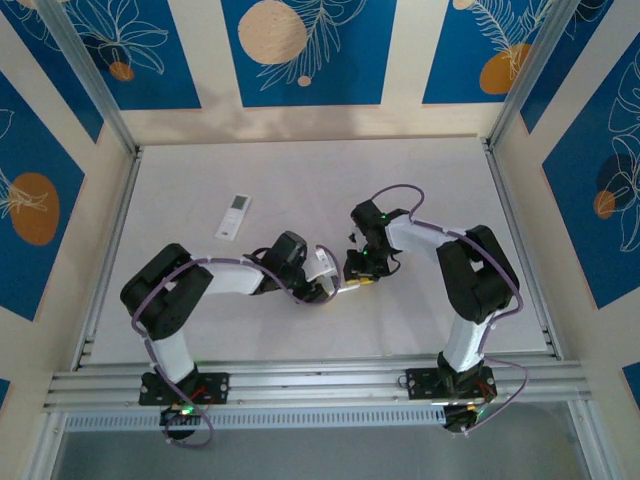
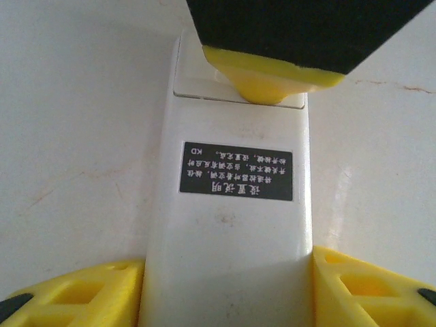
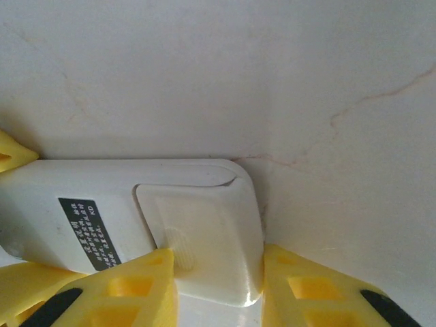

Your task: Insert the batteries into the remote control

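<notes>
We are clamping the remote (image 2: 231,225), back up, mid-table in the left gripper (image 2: 228,276). The right gripper (image 3: 218,286) is straddling its closed battery cover (image 3: 204,228); its grip we cannot tell. Loading is all ahead.

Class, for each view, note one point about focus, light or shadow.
Top external: even light, no hard shadows on the table, the far remote too small for detail. Left wrist: the label is sharp, the near jaws blurred. Right wrist: the cover is slightly soft, the crack clear.
</notes>
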